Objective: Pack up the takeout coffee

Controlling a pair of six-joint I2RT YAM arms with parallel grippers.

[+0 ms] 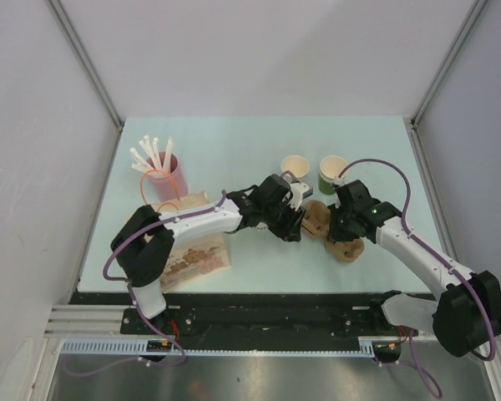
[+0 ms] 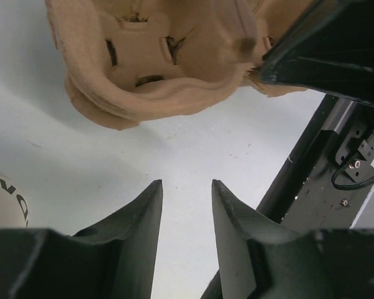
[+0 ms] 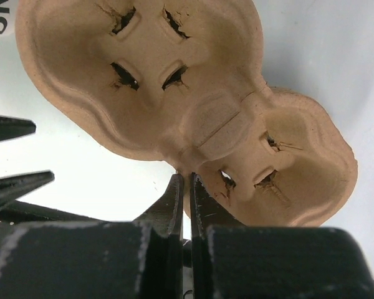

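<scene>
No cup with a black lid shows in any view; the takeout coffee cups are in sight. My right gripper is shut on the rim of the brown pulp two-cup tray, at the waist between its two wells. My left gripper is open and empty just left of the tray, its jaws apart over bare table. Its fingertips show at the left edge of the right wrist view.
A lidless white cup and a lidless green cup stand behind the grippers. A pink cup with straws stands at the back left. A printed paper bag lies under the left arm.
</scene>
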